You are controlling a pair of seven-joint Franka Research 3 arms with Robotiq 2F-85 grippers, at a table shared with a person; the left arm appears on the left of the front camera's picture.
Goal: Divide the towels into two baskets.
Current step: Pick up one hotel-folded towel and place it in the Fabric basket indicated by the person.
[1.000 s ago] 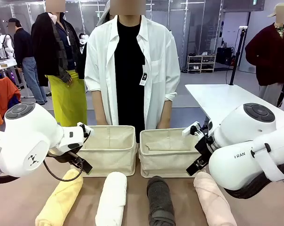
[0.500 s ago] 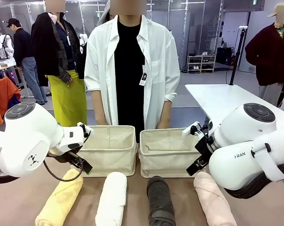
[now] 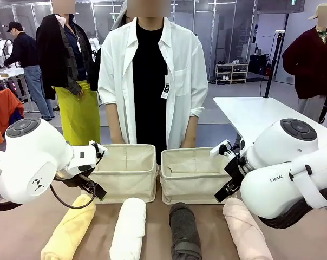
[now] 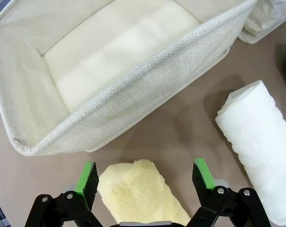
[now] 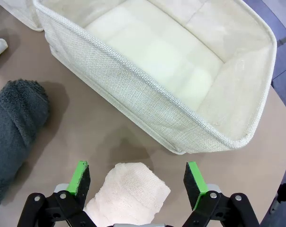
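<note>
From the front I see the four towels lying in a row on the brown tabletop point(image 3: 159, 238), all on my side of the baskets: the yellow towel point(image 3: 69, 230) farthest left, then the white towel point(image 3: 128, 227), the dark grey towel point(image 3: 184, 232) and the pale pink towel point(image 3: 244, 227) farthest right. Behind them the left basket point(image 3: 125, 184) and the right basket point(image 3: 190, 187) stand side by side, nearly touching, and I see no towel in either. A person point(image 3: 150, 81) in a white shirt stands at the far edge, just behind the baskets. My left arm point(image 3: 33, 168) hangs over the far end of the yellow towel, my right arm point(image 3: 282, 179) over the far end of the pink one.

On the left wrist view, the left tool point(image 4: 145, 176) has its jaws wide apart – the end of the yellow towel sits between the green pads, with a gap on each side. The left basket's near wall is just beyond it, and the white towel lies off to the right.

On the right wrist view, the right tool point(image 5: 136, 182) is likewise spread wide, straddling the end of the pink towel without gripping it. The right basket lies just beyond – the dark grey towel is at the left edge.
</note>
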